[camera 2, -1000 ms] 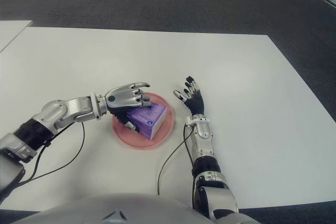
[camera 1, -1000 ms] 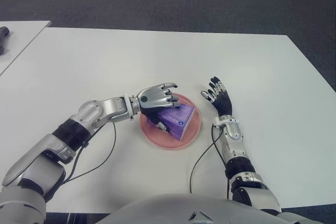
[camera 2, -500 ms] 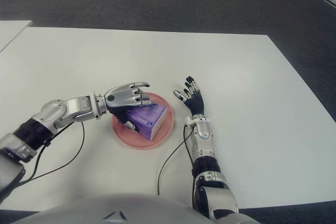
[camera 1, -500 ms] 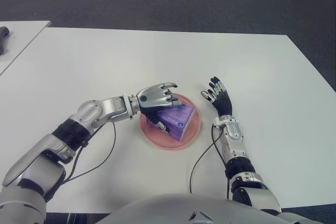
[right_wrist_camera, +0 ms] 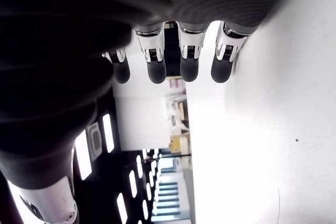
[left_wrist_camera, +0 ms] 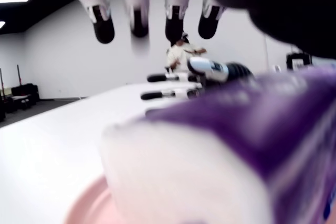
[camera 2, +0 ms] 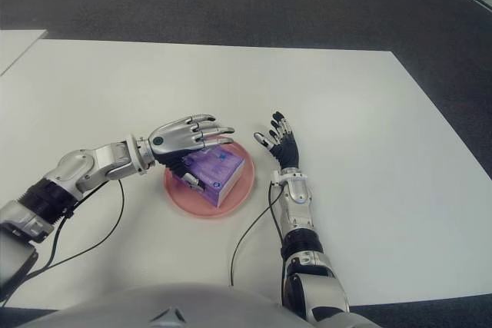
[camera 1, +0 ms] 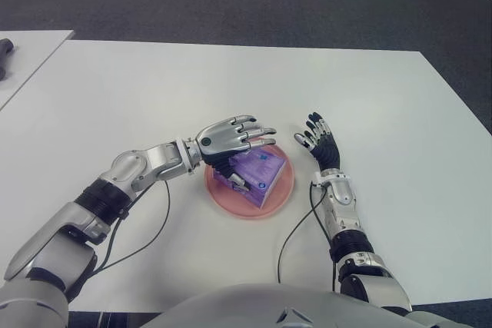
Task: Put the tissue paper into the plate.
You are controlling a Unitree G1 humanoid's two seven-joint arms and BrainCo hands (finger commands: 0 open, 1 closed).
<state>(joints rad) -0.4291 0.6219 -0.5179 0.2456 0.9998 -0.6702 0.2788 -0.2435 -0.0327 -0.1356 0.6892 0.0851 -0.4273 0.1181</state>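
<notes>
The left hand point(camera 1: 231, 137) is hovering right over the round pink plate point(camera 1: 281, 193) with its fingers spread and gripping nothing, so the purple tissue paper pack point(camera 1: 257, 174) is already sitting inside that plate and I'd say only pulling away is left. Count-wise there's one plate, one tissue pack, plus the right hand point(camera 1: 318, 140) just beside the plate's right edge, fingers relaxed and gripping nothing.

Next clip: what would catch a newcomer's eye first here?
The purple tissue pack lying in the pink plate at the middle of the white table, with the left robot hand spread open just above it. The right robot hand shows open, beside the plate on its right.
</notes>
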